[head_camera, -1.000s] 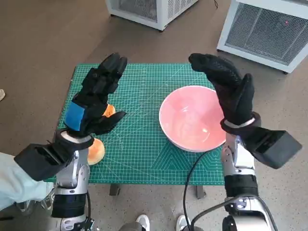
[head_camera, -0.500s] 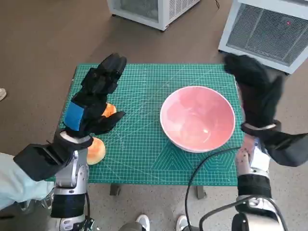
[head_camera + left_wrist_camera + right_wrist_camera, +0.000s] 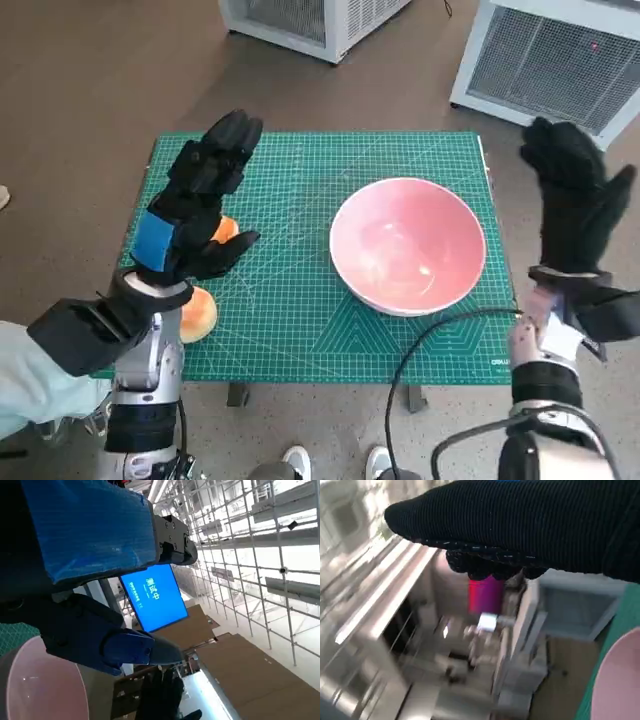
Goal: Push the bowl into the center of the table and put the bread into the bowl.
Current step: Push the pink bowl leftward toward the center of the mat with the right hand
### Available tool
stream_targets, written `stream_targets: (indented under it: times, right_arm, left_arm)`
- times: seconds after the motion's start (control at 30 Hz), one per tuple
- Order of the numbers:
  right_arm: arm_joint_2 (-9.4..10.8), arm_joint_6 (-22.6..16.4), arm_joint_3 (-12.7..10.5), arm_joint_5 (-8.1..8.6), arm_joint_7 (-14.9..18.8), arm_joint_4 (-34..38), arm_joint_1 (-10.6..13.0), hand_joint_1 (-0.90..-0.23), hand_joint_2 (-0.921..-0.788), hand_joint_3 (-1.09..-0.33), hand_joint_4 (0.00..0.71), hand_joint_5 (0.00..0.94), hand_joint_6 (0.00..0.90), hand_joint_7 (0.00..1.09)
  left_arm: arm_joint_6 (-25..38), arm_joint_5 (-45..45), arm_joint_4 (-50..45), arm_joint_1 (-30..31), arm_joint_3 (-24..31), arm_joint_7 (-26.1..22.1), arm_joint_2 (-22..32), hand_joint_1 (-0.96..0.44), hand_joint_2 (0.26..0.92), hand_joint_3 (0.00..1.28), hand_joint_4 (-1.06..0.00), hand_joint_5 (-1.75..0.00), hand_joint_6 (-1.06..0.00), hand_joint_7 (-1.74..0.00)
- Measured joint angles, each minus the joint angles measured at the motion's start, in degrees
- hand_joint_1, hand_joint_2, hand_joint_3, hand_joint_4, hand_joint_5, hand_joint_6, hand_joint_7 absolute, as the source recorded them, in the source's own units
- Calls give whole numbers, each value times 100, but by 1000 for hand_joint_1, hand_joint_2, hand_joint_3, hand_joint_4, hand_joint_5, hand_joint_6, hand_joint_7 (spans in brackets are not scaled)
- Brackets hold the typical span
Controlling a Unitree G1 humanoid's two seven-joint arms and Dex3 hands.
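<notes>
Swung out past the table's [image 3: 300, 350] right edge, right hand [image 3: 575, 205] spread empty; left hand [image 3: 195, 200] likewise.

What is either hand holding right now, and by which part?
Nothing is held. The blue-taped left hand and the gloved right hand are both raised with fingers apart, clear of the glossy pink bowl and the round orange-tan bread.

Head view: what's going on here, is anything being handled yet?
Nothing is held yet. Both hands are raised and open: the left hand over the table's left side, the right hand past its right edge. The pink bowl sits right of center on the green mat. The bread lies by the left edge, partly behind the left arm.
</notes>
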Motion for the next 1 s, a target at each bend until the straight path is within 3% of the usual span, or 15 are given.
stream_targets:
  times: [0.13, 0.43, 0.67, 1.0]
  right_arm:
    - [-10, 72, -73, -24, -128, 304, -26, -621, -921, -822, 215, 0, 52, 510]
    - [38, 741, -145, -85, -488, 858, -90, -627, -921, -835, 196, 0, 60, 516]
    - [187, 1287, -140, -163, -783, 1026, -139, -629, -921, -837, 184, 0, 59, 510]
    - [517, 2006, -202, -165, -838, 1147, -194, -582, -921, -867, 183, 2, 73, 502]
  left_arm:
    - [0, -3, 0, 0, 2, 0, 0, -642, 921, 239, -191, 0, -140, -296]
    - [0, -6, 7, 0, 13, 0, 0, -644, 921, 238, -191, 0, -141, -296]
    - [4, -11, 6, 9, 22, 0, 0, -645, 921, 237, -192, -1, -143, -295]
    - [68, -67, -24, 104, 83, -12, 44, -636, 921, 232, -193, -1, -146, -291]
